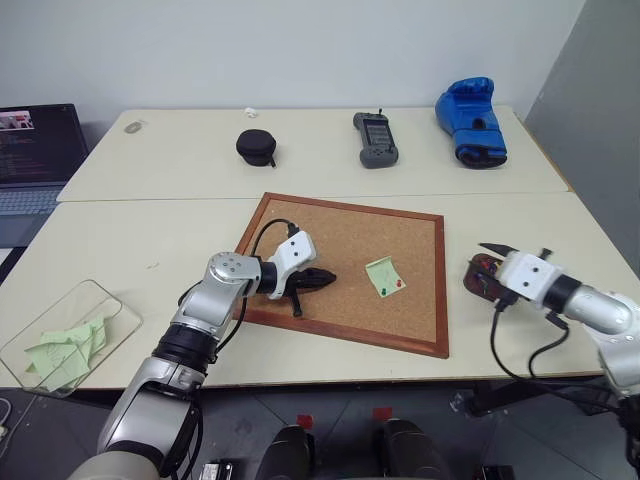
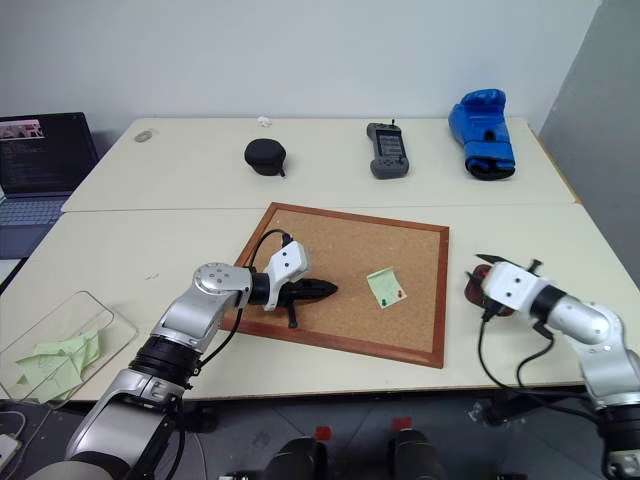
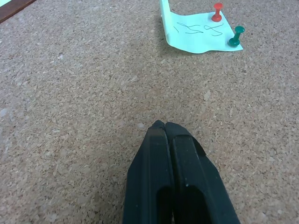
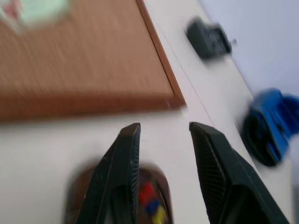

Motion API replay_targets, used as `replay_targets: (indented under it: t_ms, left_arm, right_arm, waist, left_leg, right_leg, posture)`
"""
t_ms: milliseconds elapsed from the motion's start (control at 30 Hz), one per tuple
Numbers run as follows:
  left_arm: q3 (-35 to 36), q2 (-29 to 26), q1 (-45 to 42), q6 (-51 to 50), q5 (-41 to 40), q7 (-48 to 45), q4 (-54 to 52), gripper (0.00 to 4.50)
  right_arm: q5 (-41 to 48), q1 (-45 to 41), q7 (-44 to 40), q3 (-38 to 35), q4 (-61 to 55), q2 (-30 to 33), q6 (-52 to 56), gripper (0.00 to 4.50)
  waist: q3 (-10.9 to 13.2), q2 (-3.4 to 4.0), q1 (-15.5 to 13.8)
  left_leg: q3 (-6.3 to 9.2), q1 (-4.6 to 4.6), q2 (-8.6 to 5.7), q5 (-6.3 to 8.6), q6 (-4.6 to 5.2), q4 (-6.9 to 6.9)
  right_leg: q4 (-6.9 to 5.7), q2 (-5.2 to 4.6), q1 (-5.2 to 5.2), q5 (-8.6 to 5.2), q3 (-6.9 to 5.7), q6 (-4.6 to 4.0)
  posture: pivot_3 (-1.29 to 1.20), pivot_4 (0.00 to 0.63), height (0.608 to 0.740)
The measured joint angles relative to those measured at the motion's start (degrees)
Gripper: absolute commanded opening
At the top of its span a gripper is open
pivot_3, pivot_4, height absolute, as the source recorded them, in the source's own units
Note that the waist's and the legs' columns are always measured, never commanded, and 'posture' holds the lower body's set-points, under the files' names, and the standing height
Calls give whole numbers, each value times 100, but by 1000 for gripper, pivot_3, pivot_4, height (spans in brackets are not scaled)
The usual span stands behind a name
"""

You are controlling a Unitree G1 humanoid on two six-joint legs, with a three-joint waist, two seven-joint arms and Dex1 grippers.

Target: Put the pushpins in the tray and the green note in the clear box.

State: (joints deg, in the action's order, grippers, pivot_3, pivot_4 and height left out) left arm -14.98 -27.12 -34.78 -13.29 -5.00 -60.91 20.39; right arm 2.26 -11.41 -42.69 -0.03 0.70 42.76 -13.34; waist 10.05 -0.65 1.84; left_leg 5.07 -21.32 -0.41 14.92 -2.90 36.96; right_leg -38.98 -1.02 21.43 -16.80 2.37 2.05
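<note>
left tool: closed, empty, over corkboard | right tool: parted, empty, above tray

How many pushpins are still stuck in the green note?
2: a red pushpin and a green pushpin, side by side along one edge of the green note on the corkboard.
</note>
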Motion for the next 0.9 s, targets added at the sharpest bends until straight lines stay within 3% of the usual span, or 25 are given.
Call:
replay_targets:
  t_ms: [333,900]
  left_arm:
    - [-69,30,-83,18,3,-4,67,0]
    - [-72,-46,-83,7,16,-50,35,0]
  right_arm:
    - [1478,-381,-818,723,-821,-880,2142,1756]
    - [1019,-789,-837,952,501,-1463,2135,1756]
  waist:
    - [2,-5,-5]
    - [1,-6,0]
  left_leg:
    - [9,3,4,0,0,1]
    - [6,8,2,0,0,-3]
  right_leg:
    - [2,-5,-4,0,-3,-1]
    - [0,-2,-2,0,-3,-1]
  posture:
    - [0,150,740]
    - [0,150,740]
